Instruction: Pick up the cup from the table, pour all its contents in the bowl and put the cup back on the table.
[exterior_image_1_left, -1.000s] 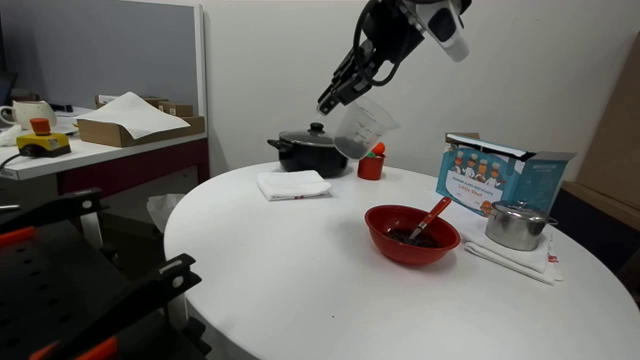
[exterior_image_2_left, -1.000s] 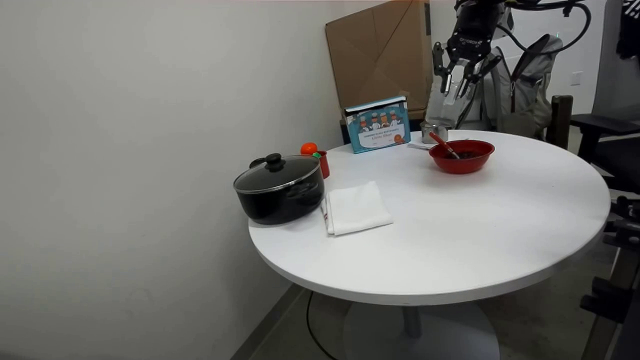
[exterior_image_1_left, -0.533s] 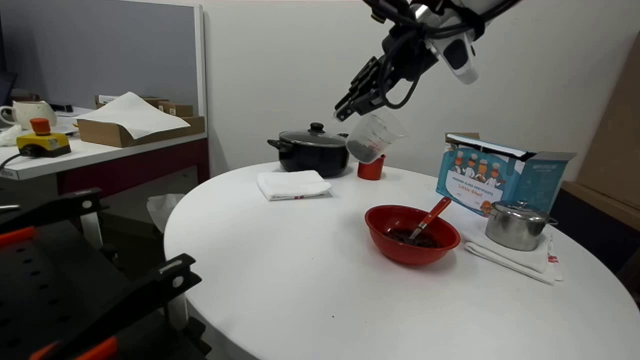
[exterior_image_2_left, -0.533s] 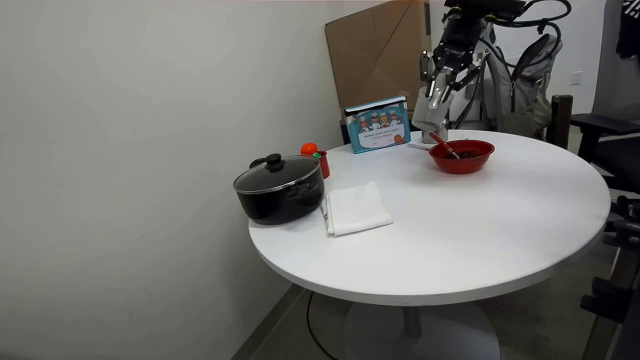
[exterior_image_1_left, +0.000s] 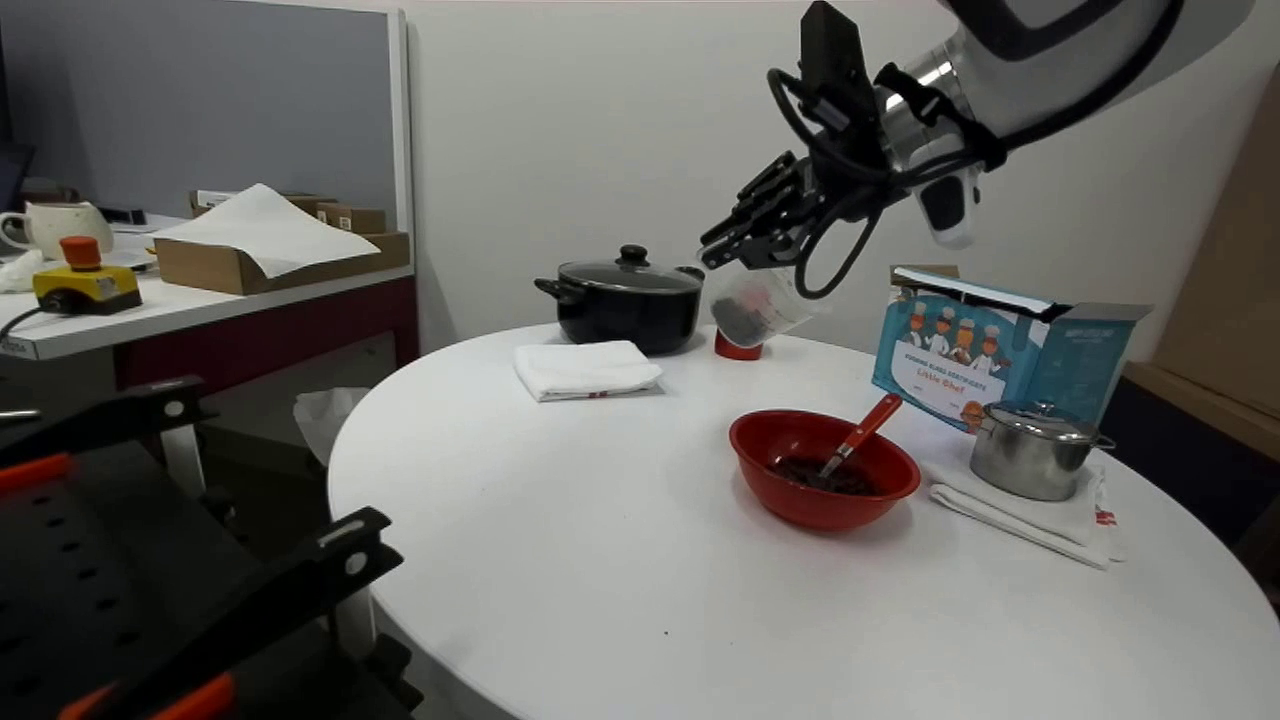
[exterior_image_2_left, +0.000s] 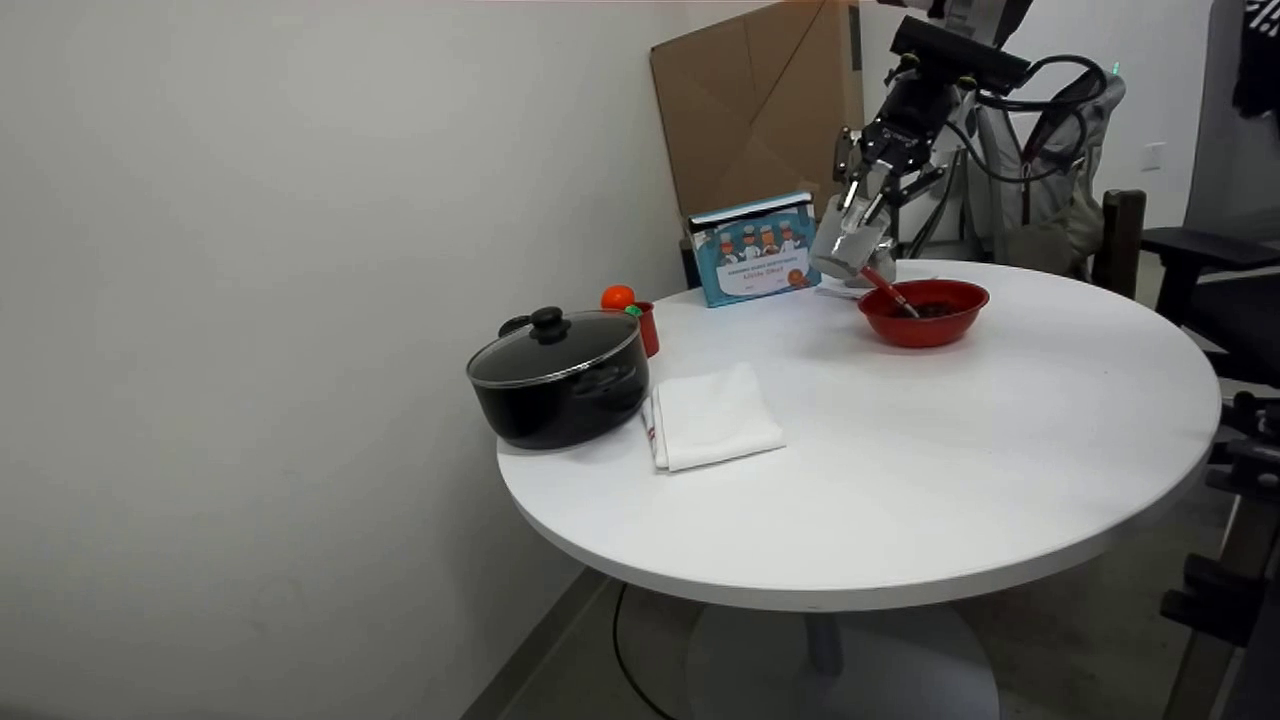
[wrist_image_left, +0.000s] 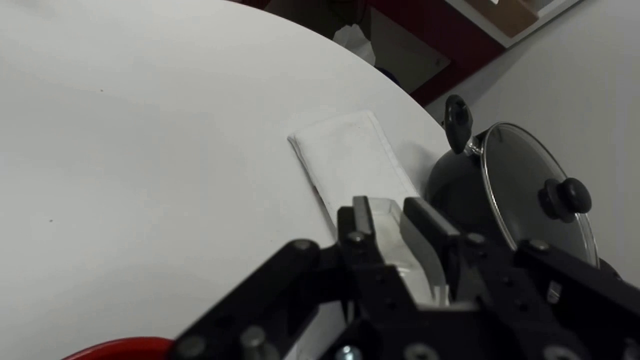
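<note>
My gripper is shut on the handle of the clear cup and holds it in the air above the white table. The cup is tilted, its mouth end to the right in that view, partly behind the gripper. Dark contents show near its base. In an exterior view the cup is above and left of the red bowl, overlapping its spoon handle. The bowl holds dark bits. In the wrist view the handle lies between the fingers; the bowl's rim shows at the bottom edge.
A black lidded pot, a small red cup and a folded white cloth stand at the back. A blue box and a silver pot on another cloth are right of the bowl.
My gripper has moved lower with the cup, to the right in one exterior view and to the left in the other. The cup is tilted further over. The bowl has not moved.
</note>
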